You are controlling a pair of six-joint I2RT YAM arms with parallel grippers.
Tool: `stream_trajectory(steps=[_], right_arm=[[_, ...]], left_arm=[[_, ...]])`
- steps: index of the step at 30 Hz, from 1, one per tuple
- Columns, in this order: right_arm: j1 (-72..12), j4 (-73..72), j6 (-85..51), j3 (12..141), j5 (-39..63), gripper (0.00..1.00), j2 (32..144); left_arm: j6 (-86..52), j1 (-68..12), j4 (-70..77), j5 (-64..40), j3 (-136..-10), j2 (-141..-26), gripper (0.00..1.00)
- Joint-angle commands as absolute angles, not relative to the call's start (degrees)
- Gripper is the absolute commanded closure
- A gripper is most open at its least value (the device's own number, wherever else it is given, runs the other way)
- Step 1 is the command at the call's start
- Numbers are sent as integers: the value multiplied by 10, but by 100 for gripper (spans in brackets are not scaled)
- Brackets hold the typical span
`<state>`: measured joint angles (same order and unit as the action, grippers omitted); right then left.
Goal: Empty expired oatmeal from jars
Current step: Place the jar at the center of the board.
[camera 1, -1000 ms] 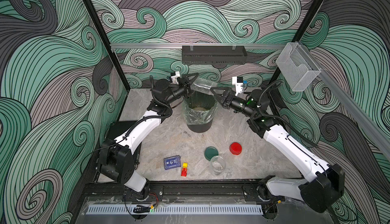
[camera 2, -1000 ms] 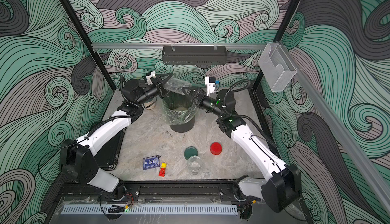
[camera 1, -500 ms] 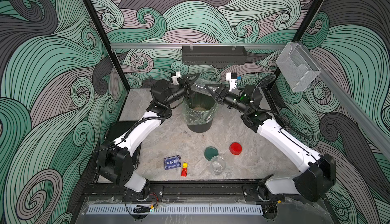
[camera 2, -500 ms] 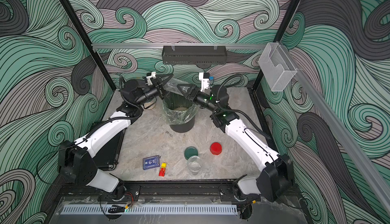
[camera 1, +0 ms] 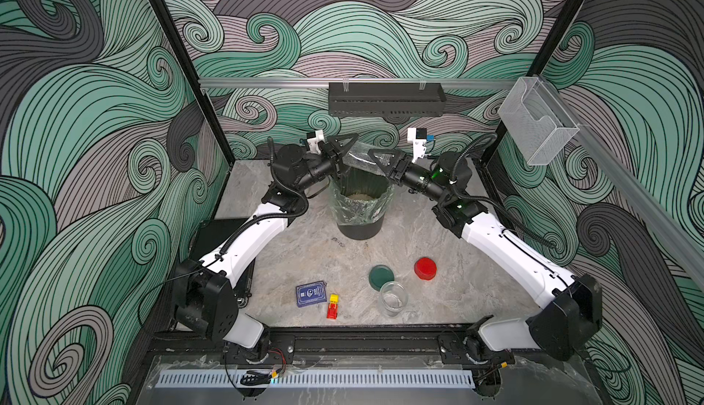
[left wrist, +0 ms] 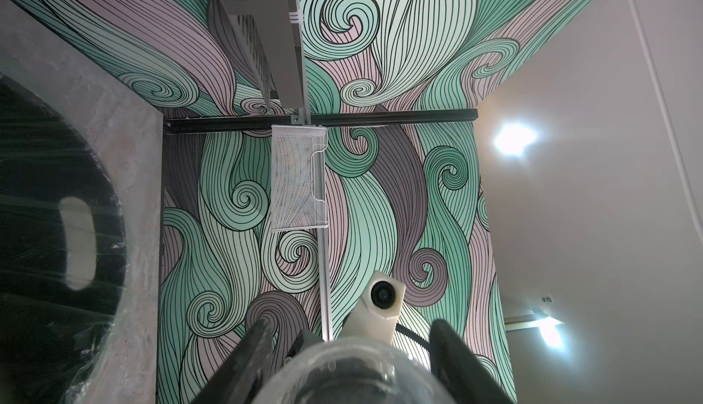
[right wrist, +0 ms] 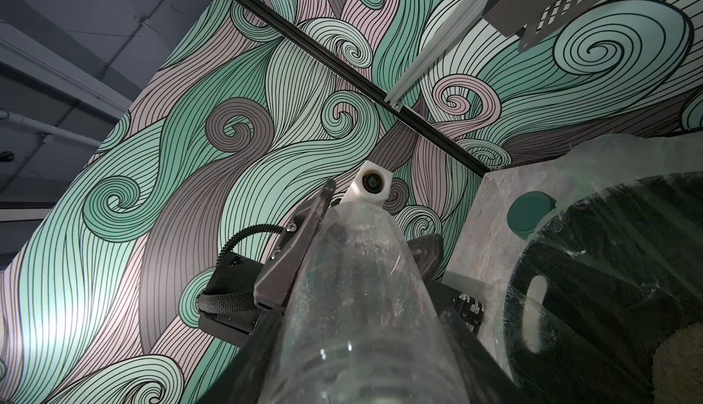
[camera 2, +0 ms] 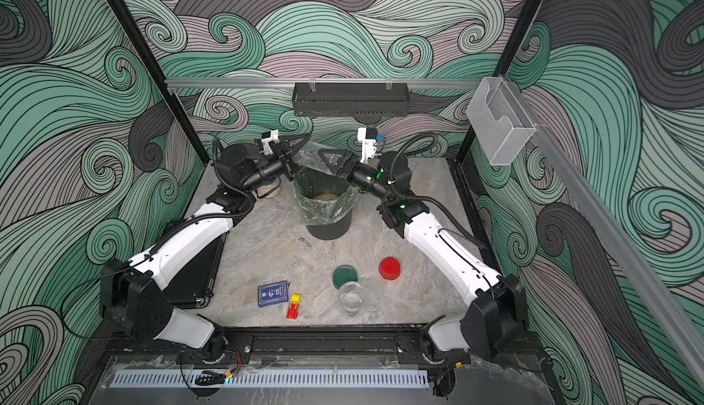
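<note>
A clear lidless jar (camera 1: 358, 152) (camera 2: 309, 154) hangs on its side over the far rim of the black lined bin (camera 1: 361, 227). My left gripper (camera 1: 342, 148) is shut on one end and my right gripper (camera 1: 376, 155) on the other. The left wrist view shows the jar (left wrist: 353, 371) between dark fingers (left wrist: 251, 352). In the right wrist view the jar (right wrist: 361, 288) is dusty inside. Beige oatmeal (camera 1: 358, 196) (right wrist: 681, 352) lies in the bin. Another open jar (camera 1: 393, 298) stands near the front. A dark green lid (right wrist: 530, 215) shows beside the bin.
A loose green lid (camera 1: 381, 277) and a red lid (camera 1: 425, 268) lie by the front jar. A blue card box (camera 1: 311, 293) and a red-yellow toy car (camera 1: 332, 306) sit at the front. A black tray (camera 1: 221, 231) lies under the left arm.
My right gripper has moved left to the jar over the bin and shut on its free end. The left gripper has kept its grip and place.
</note>
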<state>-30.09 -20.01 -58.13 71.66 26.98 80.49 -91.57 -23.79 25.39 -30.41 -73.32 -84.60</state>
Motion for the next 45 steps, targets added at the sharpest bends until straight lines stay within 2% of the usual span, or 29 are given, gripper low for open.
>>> stream_trajectory(steps=[1,4,5,10,18,22,26,34,45], right_arm=[[-300,-195,-553,726,256,44,783],[-292,-148,-523,720,266,46,756],[-288,-121,-507,717,267,47,741],[-276,115,-357,699,222,48,632],[-276,578,-201,721,20,48,492],[-280,703,-205,700,-4,48,468],[-303,728,-231,644,-3,48,464],[-415,713,-280,581,-54,44,527],[-445,609,-277,508,-58,39,598]], left_arm=[[-841,-240,225,-309,-739,-793,38],[-754,-240,149,-286,-721,-749,10],[-717,-240,113,-274,-717,-731,3],[-503,-233,-104,-192,-719,-647,1],[-403,-233,-207,-193,-693,-602,1],[-376,-232,-238,-179,-672,-593,1],[-360,-229,-255,-172,-667,-596,1],[-361,-226,-253,-176,-646,-589,1],[-363,-218,-249,-184,-628,-581,1]])
